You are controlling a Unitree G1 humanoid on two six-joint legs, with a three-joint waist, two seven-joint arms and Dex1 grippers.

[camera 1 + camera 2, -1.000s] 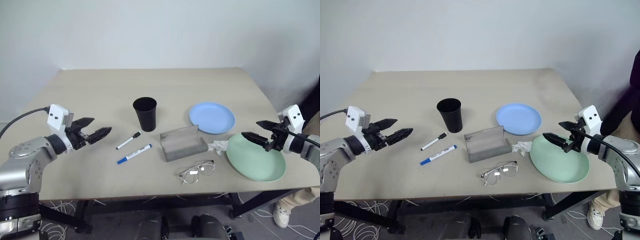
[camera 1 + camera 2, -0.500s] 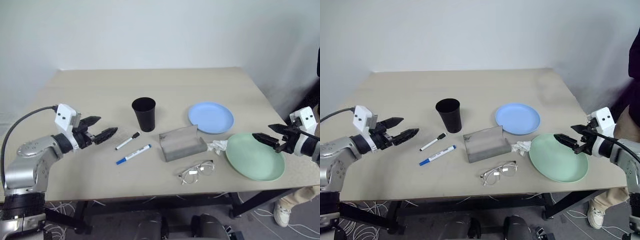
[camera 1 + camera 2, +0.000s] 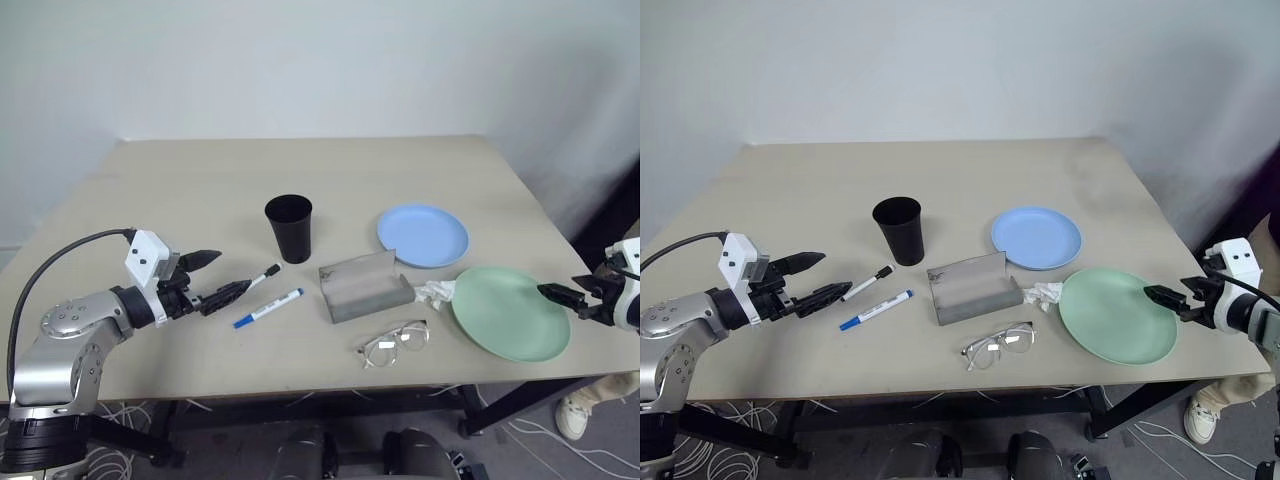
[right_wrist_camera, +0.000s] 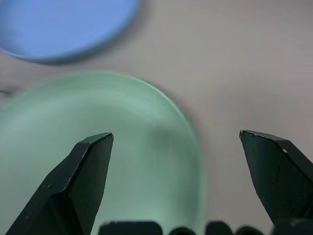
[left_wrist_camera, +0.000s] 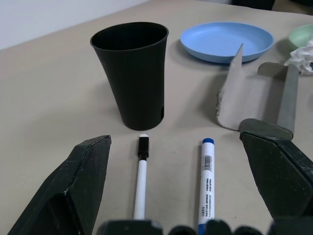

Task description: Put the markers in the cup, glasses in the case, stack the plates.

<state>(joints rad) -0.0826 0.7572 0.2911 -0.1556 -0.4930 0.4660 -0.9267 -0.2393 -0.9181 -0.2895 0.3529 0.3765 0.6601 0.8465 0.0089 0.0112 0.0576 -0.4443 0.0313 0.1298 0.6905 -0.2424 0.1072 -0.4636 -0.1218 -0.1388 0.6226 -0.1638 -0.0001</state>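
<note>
- Head views: the left tool (image 3: 222,277) is hovering over the desk (image 3: 200,180) near its left edge, fingers spread wide and holding nothing, its tips just beside the black-capped marker (image 3: 257,282). The blue-capped marker (image 3: 268,308) is lying alongside it, nearer the front edge. The black cup (image 3: 290,228) is standing upright just behind the markers, toward the desk's middle.
- The grey case (image 3: 366,288) is sitting open near the front centre, with the glasses (image 3: 393,343) lying between it and the front edge, and a crumpled tissue (image 3: 436,291) is resting between the case and the mint green plate (image 3: 510,313). The light blue plate (image 3: 423,235) is lying behind the green one, apart from it.
- The right tool (image 3: 1167,299) is hanging at the green plate's right rim, by the desk's right edge, wide open and empty.
- Left wrist view: both markers are lying between the spread fingers (image 5: 73,196), only the black cap pointing toward the cup, with the open case and blue plate beyond.
- Right wrist view: the fingers (image 4: 83,186) are standing far apart, framing the green plate's rim, with the blue plate beyond.
</note>
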